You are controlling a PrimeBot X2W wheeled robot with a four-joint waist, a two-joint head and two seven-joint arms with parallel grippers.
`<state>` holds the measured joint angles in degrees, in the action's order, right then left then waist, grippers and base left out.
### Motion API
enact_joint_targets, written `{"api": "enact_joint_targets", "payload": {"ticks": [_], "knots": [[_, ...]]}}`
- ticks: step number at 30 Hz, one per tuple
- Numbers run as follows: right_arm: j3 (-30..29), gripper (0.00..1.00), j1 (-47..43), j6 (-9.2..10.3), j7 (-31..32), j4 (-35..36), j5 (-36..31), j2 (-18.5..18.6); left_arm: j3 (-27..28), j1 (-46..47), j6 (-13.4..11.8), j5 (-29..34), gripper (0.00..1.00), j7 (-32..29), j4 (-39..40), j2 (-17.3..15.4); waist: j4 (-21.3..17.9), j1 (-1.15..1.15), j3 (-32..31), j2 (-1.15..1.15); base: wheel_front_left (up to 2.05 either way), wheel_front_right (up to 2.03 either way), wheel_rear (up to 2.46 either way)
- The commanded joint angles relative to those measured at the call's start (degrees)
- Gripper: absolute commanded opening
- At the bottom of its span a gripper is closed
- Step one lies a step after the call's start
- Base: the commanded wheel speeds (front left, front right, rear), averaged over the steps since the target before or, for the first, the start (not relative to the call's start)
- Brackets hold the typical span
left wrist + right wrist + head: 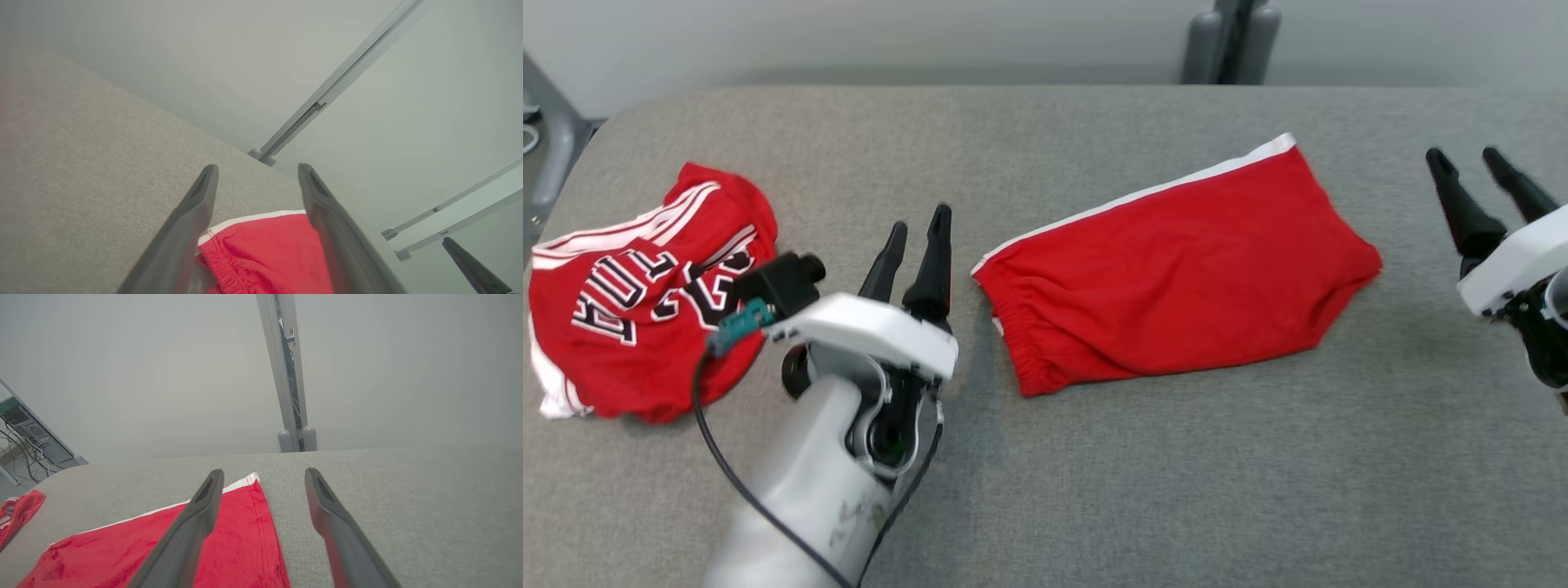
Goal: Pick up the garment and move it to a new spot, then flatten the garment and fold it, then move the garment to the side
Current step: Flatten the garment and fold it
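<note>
Left gripper (919, 222) hangs empty, fingers parted, just left of the flat red shorts (1176, 278) on the worktop (1094, 474). Right gripper (1464, 157), likewise parted and empty, hangs off their right end.

Shorts (1176, 269) on table (1094, 457), jersey (637, 318) at left

red shorts (1176, 269) white-striped, grey table (1094, 474)

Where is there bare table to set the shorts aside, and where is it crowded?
Bare table runs along the near edge, below the red shorts, and between the shorts and the right gripper. The far strip behind the shorts is bare too. The left end is crowded: crumpled jersey, with the left gripper beside it.
</note>
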<state>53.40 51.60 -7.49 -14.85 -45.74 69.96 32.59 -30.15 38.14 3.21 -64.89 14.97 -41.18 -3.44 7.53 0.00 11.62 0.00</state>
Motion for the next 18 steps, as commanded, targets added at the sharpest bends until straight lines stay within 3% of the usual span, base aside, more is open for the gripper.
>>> {"api": "enact_joint_targets", "payload": {"ticks": [1,7,12,18], "knots": [[-2.1,1.0,-0.4,0.0,-0.6,0.4,-2.4,0.2,1.4,-2.0,-0.9,3.0,1.0,0.1,1.5,-0.3,-2.0,0.0,-1.9,0.0,0.0,0.0,0.0],[-17.1,1.0,-10.5,0.0,-0.4,6.2,-20.4,-3.7,8.4,-16.0,-5.0,25.1,1.0,0.1,13.8,-0.2,-4.4,0.0,-4.7,0.0,0.0,0.0,0.0],[-27.3,1.0,-20.2,0.0,-0.4,9.2,-27.0,-8.5,12.8,-25.2,-6.0,31.4,1.0,0.1,20.9,0.4,-4.8,0.0,-6.3,0.0,0.0,0.0,0.0],[-34.1,1.0,-27.2,0.0,-0.4,10.9,-31.1,-12.5,12.5,-32.8,-7.8,34.2,1.0,0.1,26.9,0.4,-3.8,0.0,-7.6,0.0,0.0,0.0,0.0]]}}
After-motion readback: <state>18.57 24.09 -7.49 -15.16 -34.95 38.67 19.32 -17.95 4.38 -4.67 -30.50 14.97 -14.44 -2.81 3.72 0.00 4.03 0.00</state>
